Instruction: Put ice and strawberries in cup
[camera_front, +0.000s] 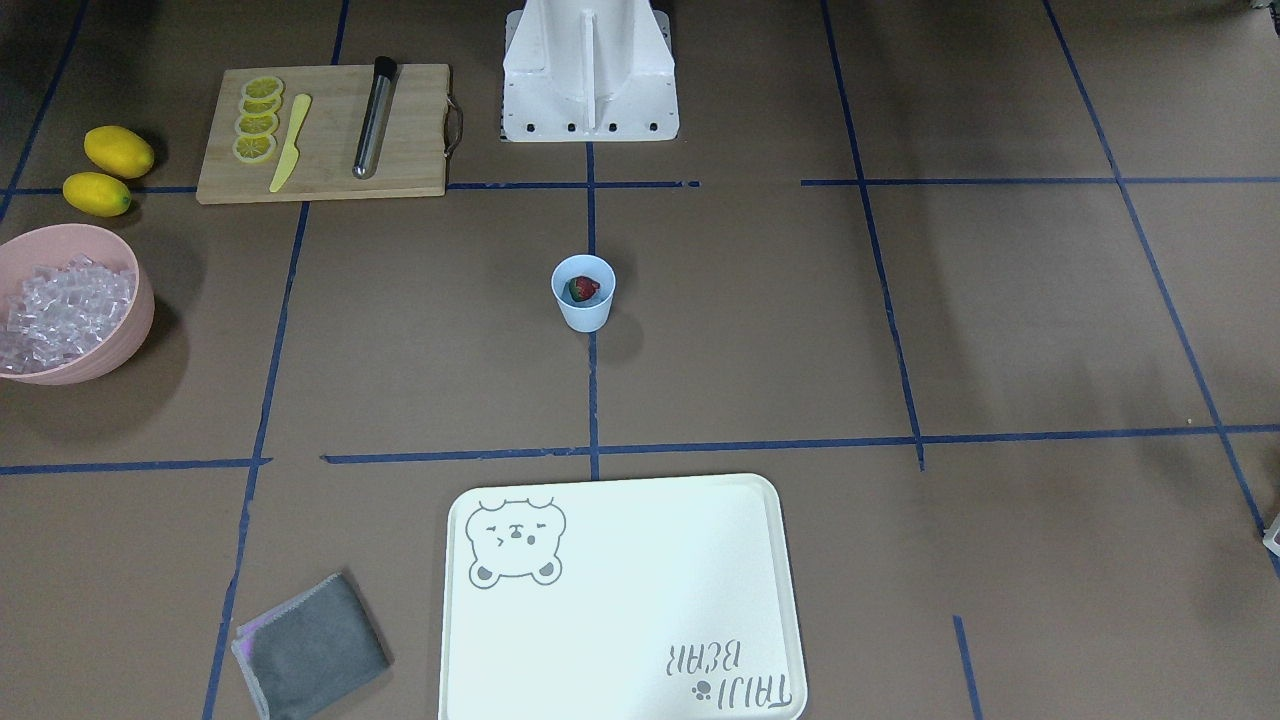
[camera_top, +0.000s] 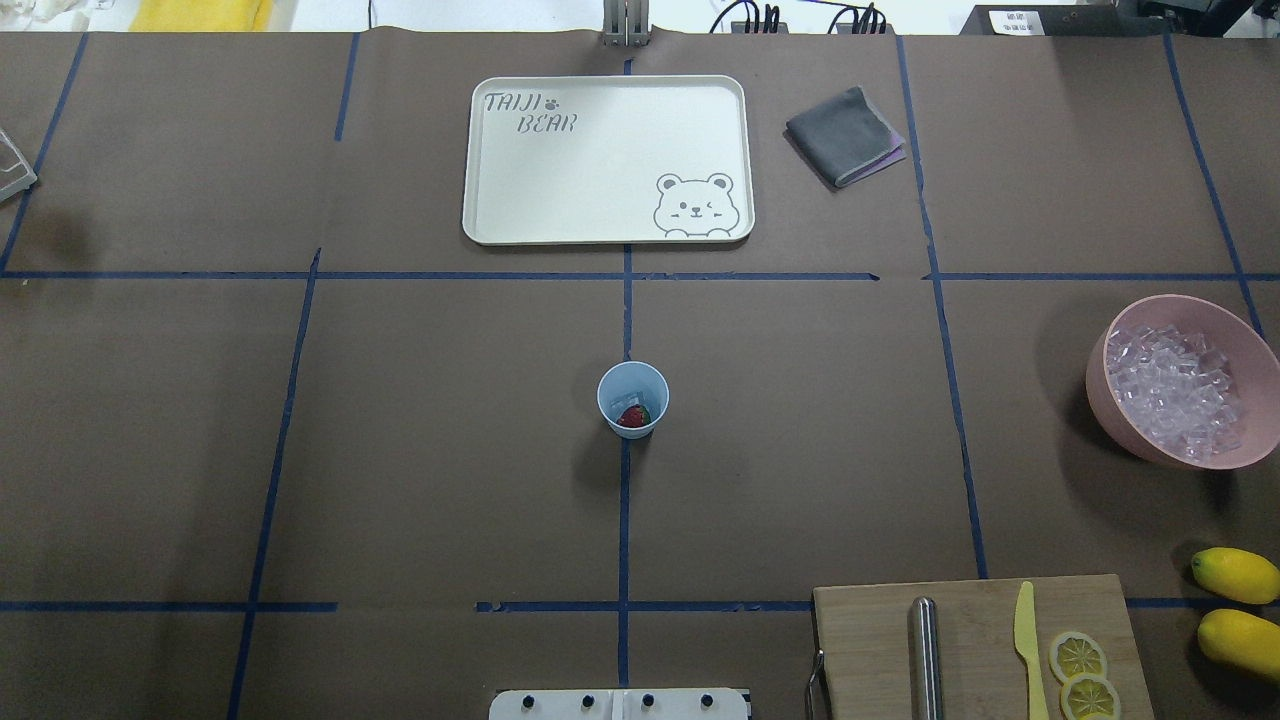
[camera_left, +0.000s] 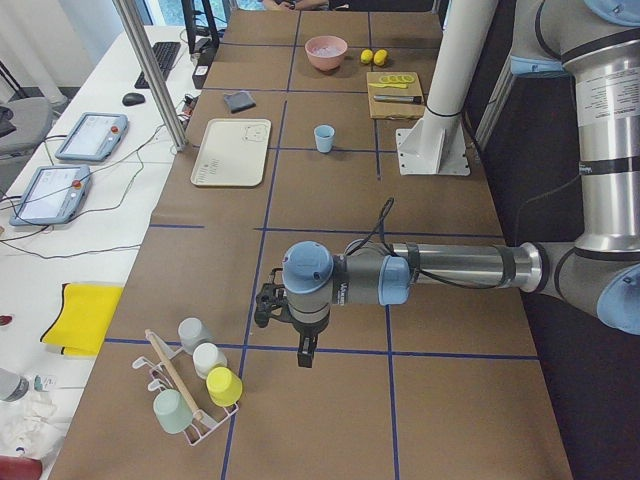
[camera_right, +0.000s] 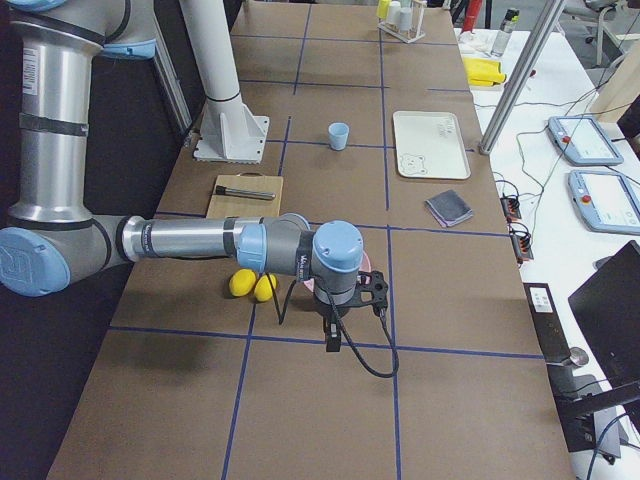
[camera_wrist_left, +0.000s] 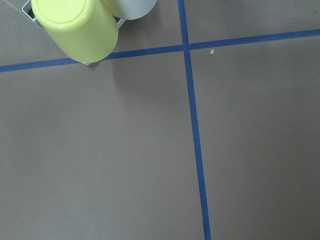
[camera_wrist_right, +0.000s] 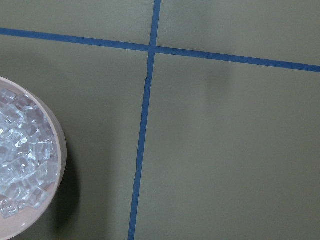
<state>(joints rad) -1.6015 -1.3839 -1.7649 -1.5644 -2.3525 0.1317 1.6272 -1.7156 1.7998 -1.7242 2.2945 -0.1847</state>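
The pale-blue cup (camera_front: 583, 293) stands upright at the table's middle, also seen from overhead (camera_top: 633, 399). A dark-red strawberry (camera_front: 584, 289) lies inside it. I cannot tell if ice lies in the cup. The ice cubes (camera_front: 60, 310) fill the pink bowl (camera_front: 100, 240), which also shows in the right wrist view (camera_wrist_right: 60, 150). My left gripper (camera_left: 268, 305) hovers far from the cup, near a cup rack. My right gripper (camera_right: 330, 322) hovers beside the bowl. I cannot tell if either gripper is open or shut.
Two lemons (camera_front: 118, 150) lie by a cutting board (camera_front: 400, 150) that holds lemon slices, a yellow knife and a metal rod (camera_front: 373, 118). A white tray (camera_front: 620, 600) and a grey cloth (camera_front: 310, 645) lie across the table. A rack of cups (camera_left: 190, 385) stands beside my left gripper.
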